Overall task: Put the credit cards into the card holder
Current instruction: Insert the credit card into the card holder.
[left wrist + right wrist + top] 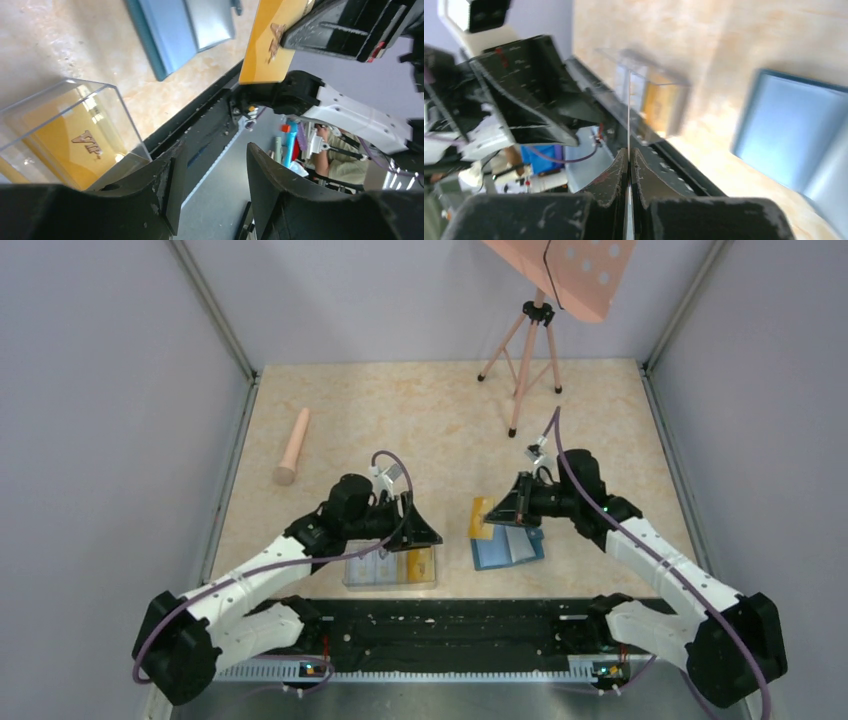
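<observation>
My right gripper (497, 516) is shut on a yellow-orange credit card (481, 519) and holds it on edge just above the left edge of the open teal card holder (508, 548). In the right wrist view the card (629, 115) shows edge-on between the closed fingers (616, 172), with the card holder (789, 135) at the right. My left gripper (428, 532) is open and empty above the clear box. In the left wrist view its jaws stand apart (212, 150), and the held card (267, 47) and the card holder (175, 30) show at the top.
A clear plastic box (390, 568) with more yellow cards (75, 145) lies under my left gripper near the table's front edge. A pink tripod (525, 360) stands at the back. A pale cylinder (293, 446) lies at the back left. A black rail (450, 625) runs along the front.
</observation>
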You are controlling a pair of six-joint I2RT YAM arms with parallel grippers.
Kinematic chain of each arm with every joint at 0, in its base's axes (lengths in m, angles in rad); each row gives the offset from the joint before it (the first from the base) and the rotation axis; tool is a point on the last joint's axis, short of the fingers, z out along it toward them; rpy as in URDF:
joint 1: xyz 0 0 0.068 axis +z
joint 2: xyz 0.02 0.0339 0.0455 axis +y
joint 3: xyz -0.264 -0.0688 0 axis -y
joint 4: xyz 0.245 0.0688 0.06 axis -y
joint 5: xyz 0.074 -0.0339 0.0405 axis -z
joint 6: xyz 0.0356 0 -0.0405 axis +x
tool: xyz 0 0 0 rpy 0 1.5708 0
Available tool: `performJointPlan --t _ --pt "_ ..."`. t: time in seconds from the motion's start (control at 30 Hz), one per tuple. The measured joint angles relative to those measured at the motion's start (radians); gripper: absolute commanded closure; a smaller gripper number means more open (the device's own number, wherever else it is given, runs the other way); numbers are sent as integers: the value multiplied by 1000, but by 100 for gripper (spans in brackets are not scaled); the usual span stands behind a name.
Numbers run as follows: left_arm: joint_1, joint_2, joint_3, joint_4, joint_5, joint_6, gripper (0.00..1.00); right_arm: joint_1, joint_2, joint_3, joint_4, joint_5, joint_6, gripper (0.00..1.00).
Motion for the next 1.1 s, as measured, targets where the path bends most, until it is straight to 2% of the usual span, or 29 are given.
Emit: performJointPlan --t 0.17,0.37,0.67,0.77,0.9,1.1 --pt "-53 170 104 -88 -72 35 52 -188 21 11 -270 45 -174 100" --pt "-161 398 314 -196 -196 80 66 -246 110 72 -441 128 -304 100" --pt "-254 709 537 -315 -343 97 77 -248 237 124 -515 151 -410 100" --pt "-260 759 565 -355 -377 97 86 -248 269 129 -535 154 -439 100" --pt "-261 801 594 -404 -413 102 92 -248 294 130 -536 163 -471 100" --pt "-261 861 612 -414 -420 107 94 -248 313 130 -528 177 -512 100"
